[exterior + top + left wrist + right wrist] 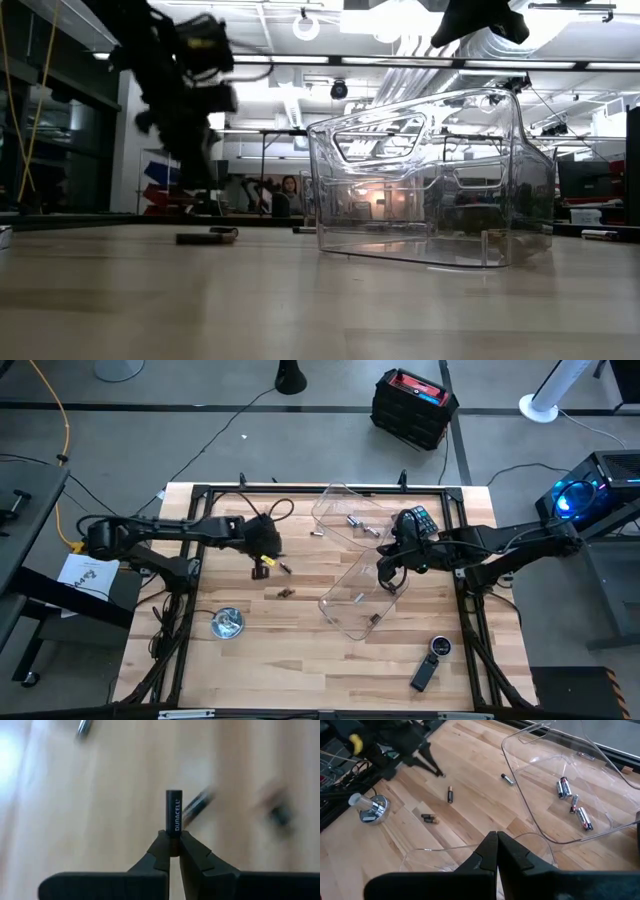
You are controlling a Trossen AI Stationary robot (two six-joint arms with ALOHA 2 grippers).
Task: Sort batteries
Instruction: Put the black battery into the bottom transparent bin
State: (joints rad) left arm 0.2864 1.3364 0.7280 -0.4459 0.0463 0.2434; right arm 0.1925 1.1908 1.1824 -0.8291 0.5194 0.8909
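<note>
The light wooden slatted table (300, 645) carries two clear plastic trays (358, 598) below the right pincer (384, 567), loose dark batteries (285, 593) near the left pincer (262, 569), a shiny round metal dish (227, 623) and a black oblong gadget (430, 662).

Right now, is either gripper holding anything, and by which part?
The left gripper pinches a dark Duracell battery by one end. The right gripper is shut on nothing.

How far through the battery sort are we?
Partly. Several batteries lie in the far clear tray, two in the near tray. The left gripper holds a Duracell battery; loose batteries remain on the table. The right gripper hovers shut.
</note>
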